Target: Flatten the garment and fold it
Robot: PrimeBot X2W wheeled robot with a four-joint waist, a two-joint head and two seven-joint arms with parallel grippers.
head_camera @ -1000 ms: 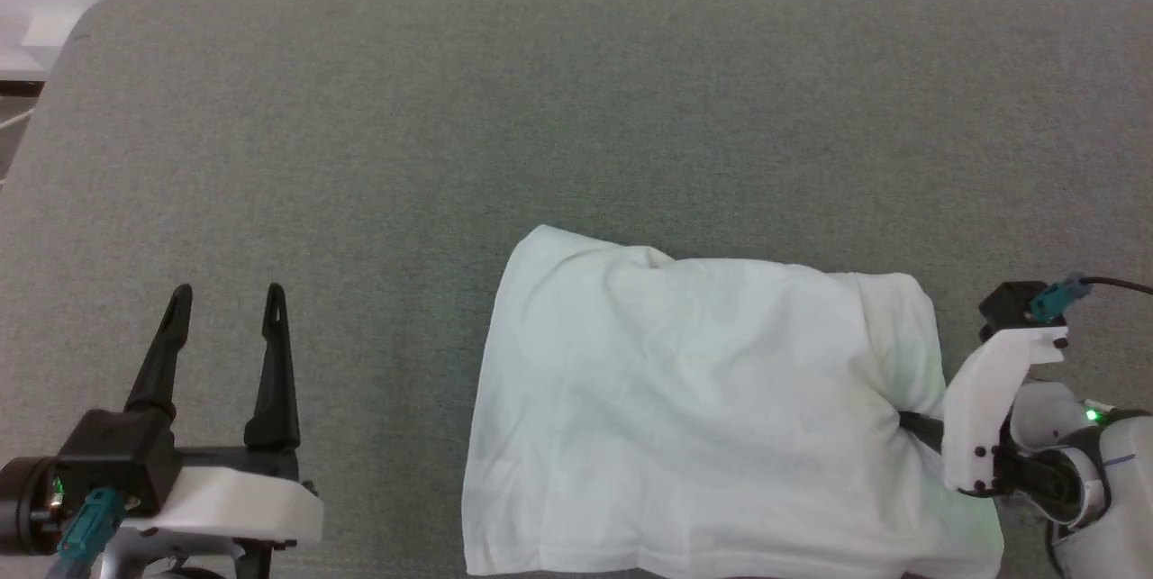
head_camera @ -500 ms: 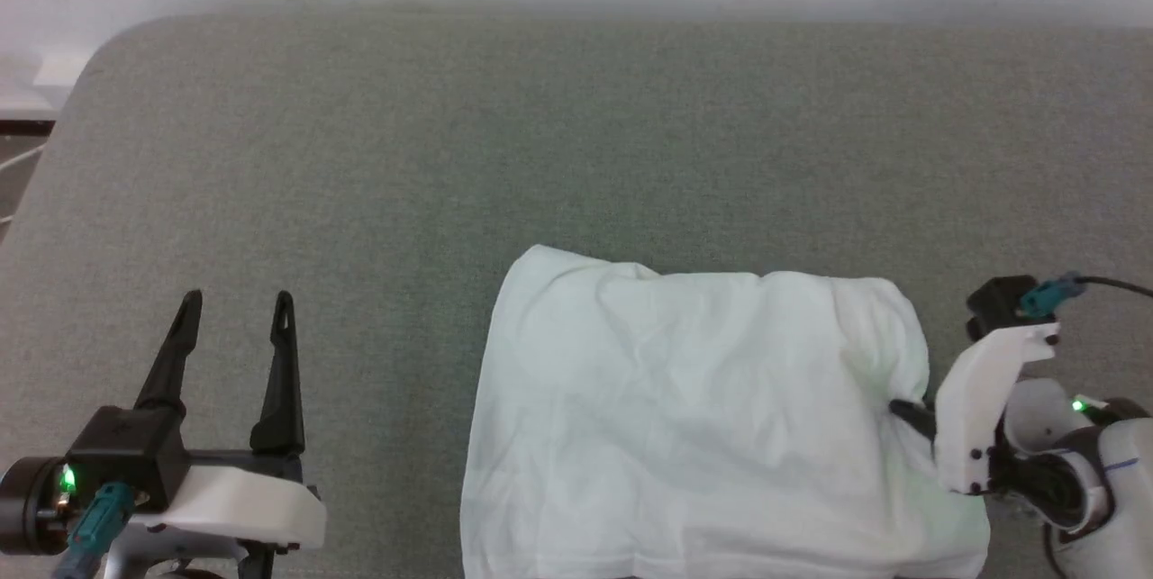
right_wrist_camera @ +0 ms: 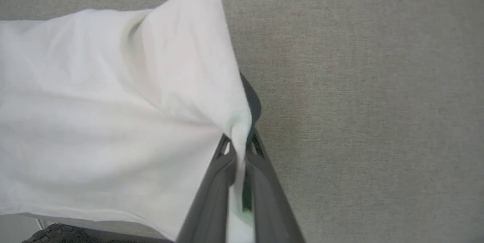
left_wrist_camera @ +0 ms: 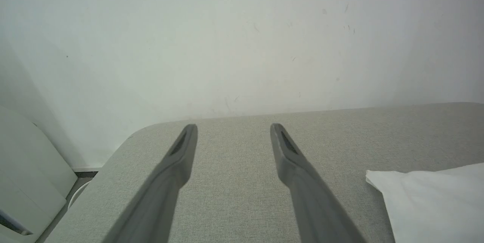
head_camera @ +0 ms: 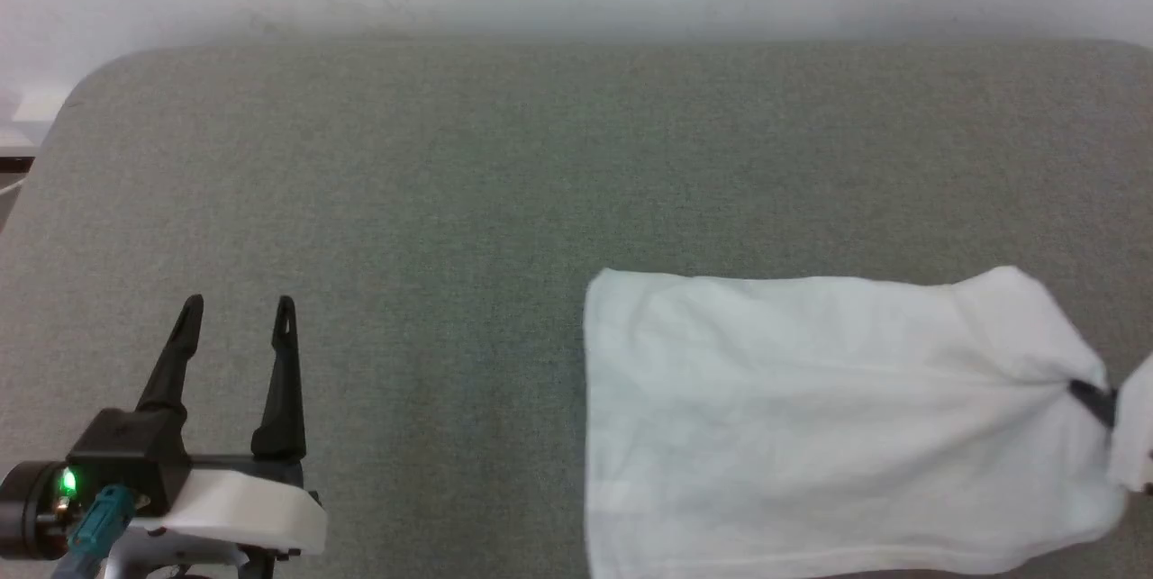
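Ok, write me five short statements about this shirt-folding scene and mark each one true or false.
1. The right end effector is shut on an edge of the garment. True.
2. The left end effector is also pinching the garment. False: it is open and apart from the cloth, over bare surface.
3. The garment lies on a grey surface. True.
4. A black sleeve lies spread out on top of the garment. False: the cloth in view is plain white.
5. In the head view the garment lies to the left of the left end effector. False: it lies to its right.
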